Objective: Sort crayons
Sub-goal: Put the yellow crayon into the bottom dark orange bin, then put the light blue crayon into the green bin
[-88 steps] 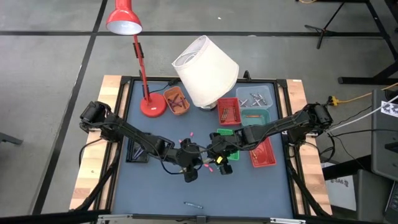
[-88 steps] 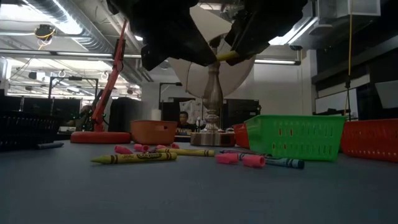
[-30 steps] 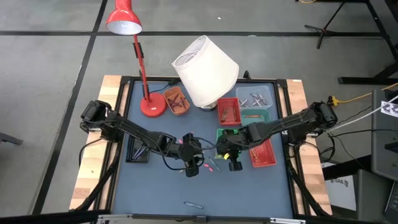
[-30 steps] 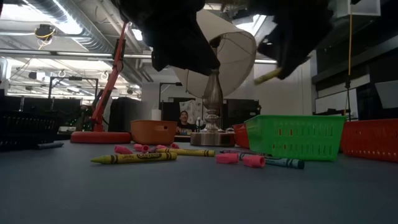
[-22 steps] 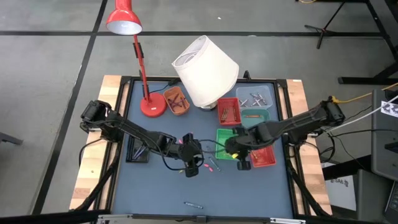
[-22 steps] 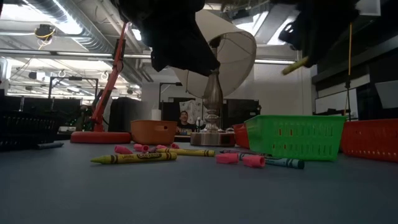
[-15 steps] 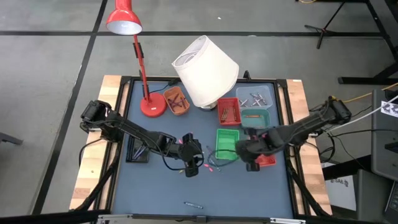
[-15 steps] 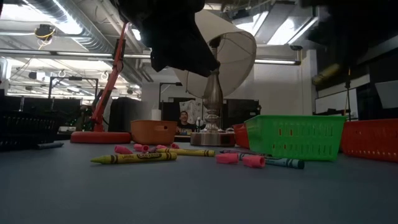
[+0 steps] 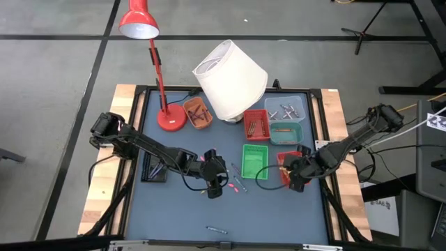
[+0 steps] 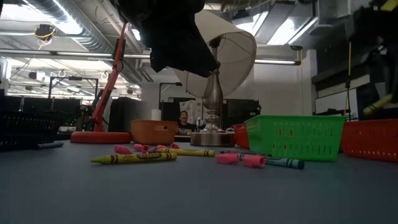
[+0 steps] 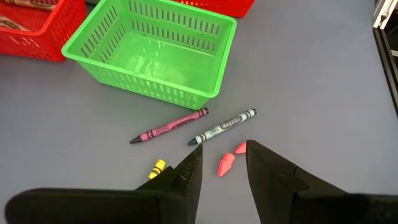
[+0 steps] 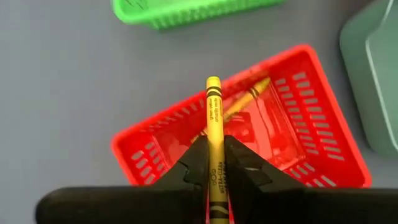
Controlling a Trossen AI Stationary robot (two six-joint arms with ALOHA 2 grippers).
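Observation:
My right gripper (image 12: 214, 140) hangs over a red basket (image 12: 323, 106) at the table's right, shut on a yellow crayon (image 12: 214, 118). Another yellow crayon (image 12: 249, 98) lies inside that basket (image 9: 283, 162). My left gripper (image 11: 222, 152) stands open above mid-table (image 9: 216, 185), its fingers on either side of two pink crayon bits (image 11: 226, 163) without touching them. Beside these on the mat lie a magenta crayon (image 11: 168, 127), a grey-green crayon (image 11: 222, 126) and a yellow crayon (image 10: 134, 158). A green basket (image 9: 254, 159) stands between the two grippers. My right gripper pinches the yellow crayon's rear part (image 12: 214, 163) between its two fingers. The crayon lies along the fingers and sticks out well past their tips. The gripper comes from above. The crayon is lifted clear, tilted (image 10: 378, 104), with its free end over the red basket.
A white lampshade (image 9: 230, 70) and a red desk lamp (image 9: 169, 117) stand at the back. Also there are an orange bowl (image 9: 197, 113), a second red basket (image 9: 256, 124) and teal trays (image 9: 287, 130). A black tray (image 9: 153, 167) sits left; one crayon (image 9: 216, 229) lies near the front edge.
My right gripper has carried the yellow crayon toward the table's right edge, from beside the green basket to above the red basket. The crayon has passed from my left gripper to my right one and stayed clear of the table.

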